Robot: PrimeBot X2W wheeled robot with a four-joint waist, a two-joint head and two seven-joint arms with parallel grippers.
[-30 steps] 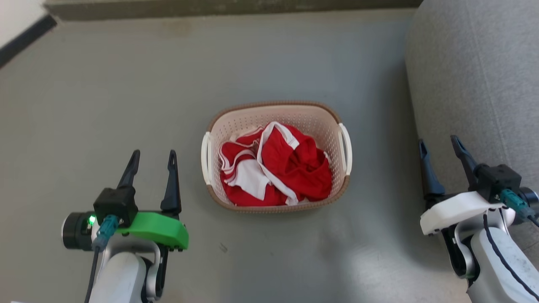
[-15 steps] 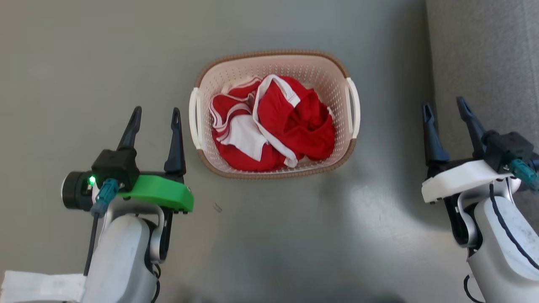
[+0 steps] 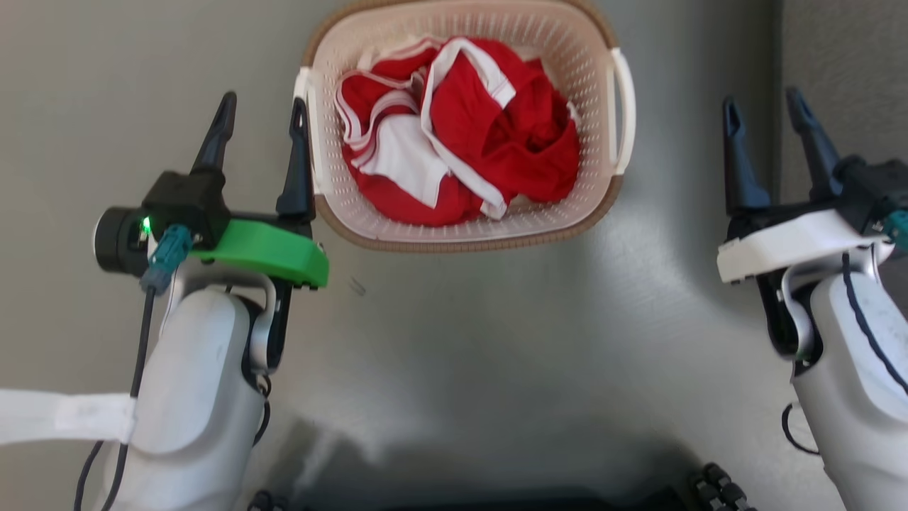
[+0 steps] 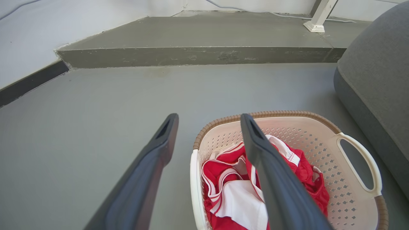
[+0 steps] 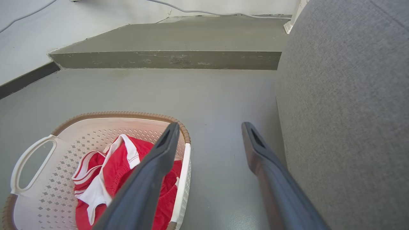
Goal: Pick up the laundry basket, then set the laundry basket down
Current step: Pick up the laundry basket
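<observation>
- The basket is shown on the floor, filled with red and white clothes.
- The left gripper is placed just beside the left handle; its fingers are spread and nothing is held.
- The right gripper is kept apart from the right handle, its fingers likewise spread and empty.

You lose the basket's far rim past the head view's top edge, and in the left wrist view a finger hides part of the clothes.
</observation>
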